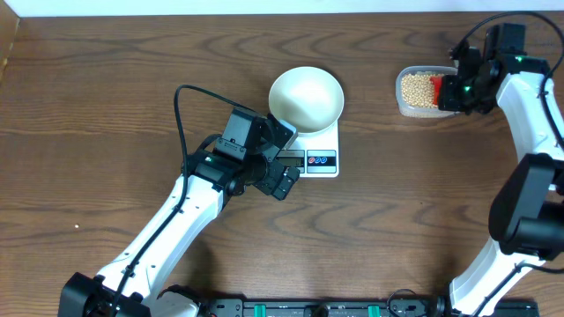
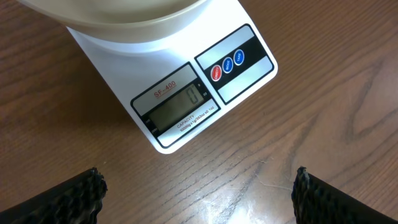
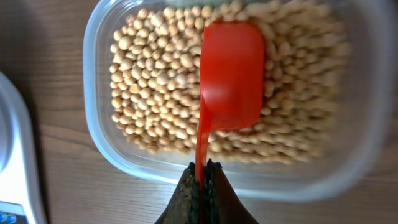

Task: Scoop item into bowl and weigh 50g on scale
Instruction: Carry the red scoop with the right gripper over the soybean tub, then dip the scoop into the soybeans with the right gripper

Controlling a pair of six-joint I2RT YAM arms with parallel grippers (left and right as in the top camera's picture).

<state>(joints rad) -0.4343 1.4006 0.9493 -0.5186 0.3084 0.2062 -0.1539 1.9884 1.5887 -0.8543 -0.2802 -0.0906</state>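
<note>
left fingers (image 2: 74, 199): spread wide and empty, just off the 7 o'clock side of the scale (image 1: 322, 148); probably parked there to keep the display in view.
right fingers (image 3: 189, 198): pinched on the handle of the red scoop (image 3: 231, 74).
beans (image 3: 149, 81): all in the clear tub (image 3: 102, 144), at 2 o'clock on the desk (image 1: 132, 88).
bowl (image 1: 306, 97): empty, on the scale's 12 o'clock end, so the display was unblocked and read 0.
scoop axis: overhead it ran 3 to 9 with the cup toward 9, hollow side up and empty; contact with the beans unclear.

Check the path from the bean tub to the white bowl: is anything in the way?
Nothing visible. Only bare table lies between the tub of beans and the bowl on the scale; the open left gripper sits on the scale's other side.
</note>
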